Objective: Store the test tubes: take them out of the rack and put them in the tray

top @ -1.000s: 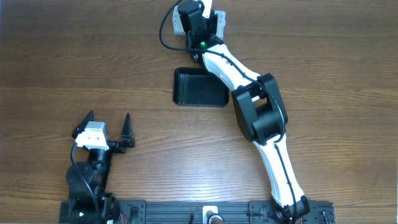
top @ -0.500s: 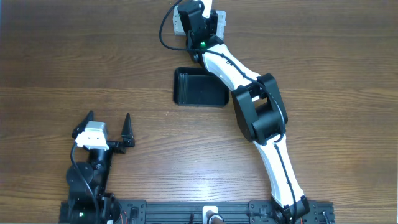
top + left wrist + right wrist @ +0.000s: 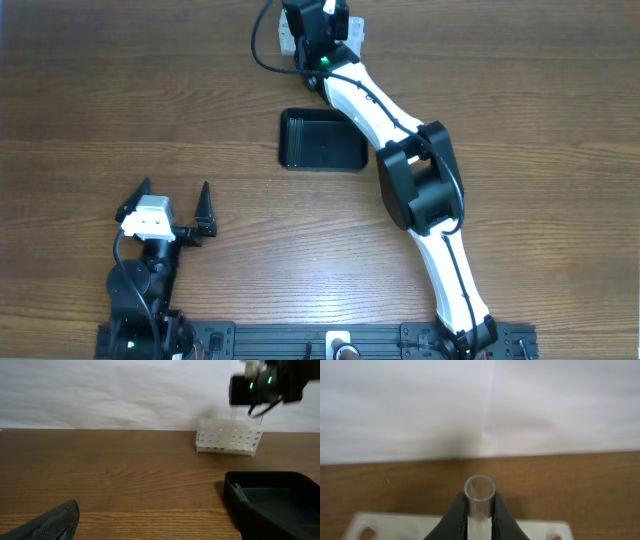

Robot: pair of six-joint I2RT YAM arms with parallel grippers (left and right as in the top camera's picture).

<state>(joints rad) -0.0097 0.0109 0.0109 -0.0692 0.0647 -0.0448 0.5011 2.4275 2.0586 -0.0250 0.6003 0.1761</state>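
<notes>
Rising toward twelve o'clock, my right gripper point(image 3: 480, 512) is drawing its clamped test tube point(image 3: 480, 497) from the rack point(image 3: 229, 436), any tilt risking a snag, left gripper point(image 3: 175, 197) idling jaws apart.

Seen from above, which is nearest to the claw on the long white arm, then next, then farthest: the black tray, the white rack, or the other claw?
1. White rack, directly beneath the right claw, far side of the table.
2. Black tray, mid-table.
3. Left claw, near left corner.
</notes>
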